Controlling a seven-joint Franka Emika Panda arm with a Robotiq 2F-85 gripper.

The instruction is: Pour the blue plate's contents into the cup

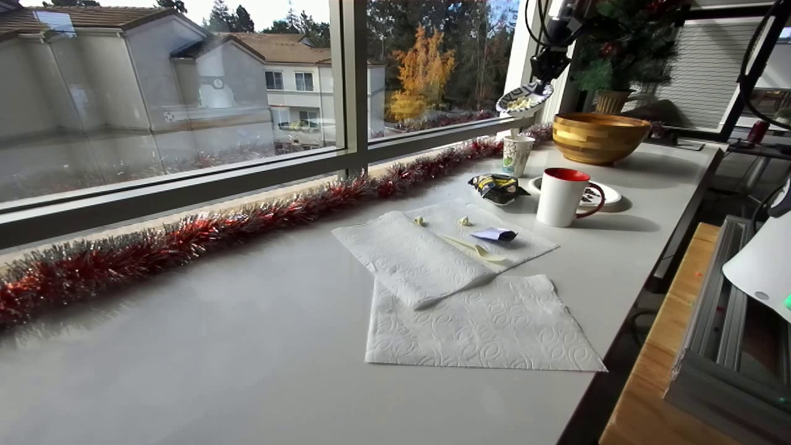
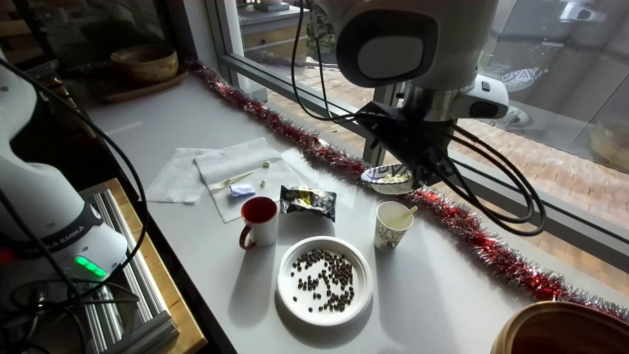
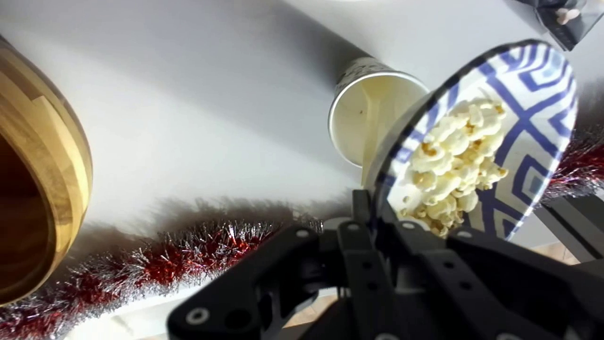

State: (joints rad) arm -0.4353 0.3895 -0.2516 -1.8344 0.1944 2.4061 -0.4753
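The blue plate (image 1: 530,91) is a small dish with a blue-and-white pattern and a heap of popcorn (image 3: 453,160) in it. My gripper (image 3: 373,208) is shut on its rim and holds it in the air near the window, slightly tilted. The plate also shows in an exterior view (image 2: 377,173) and in the wrist view (image 3: 524,118). The cup (image 2: 267,231), a white mug with a red inside, stands upright on the table, apart from the plate. A patterned paper cup (image 2: 387,237) with a light stick in it stands just below the plate; in the wrist view the plate's rim overlaps it.
A white plate (image 2: 363,295) with dark beans lies between mug and paper cup. A black packet (image 2: 308,202) lies behind. A wooden bowl (image 1: 599,139) stands near the paper cup. Tinsel (image 2: 339,157) runs along the window. Paper towels (image 1: 482,327) hold crumbs and a spoon.
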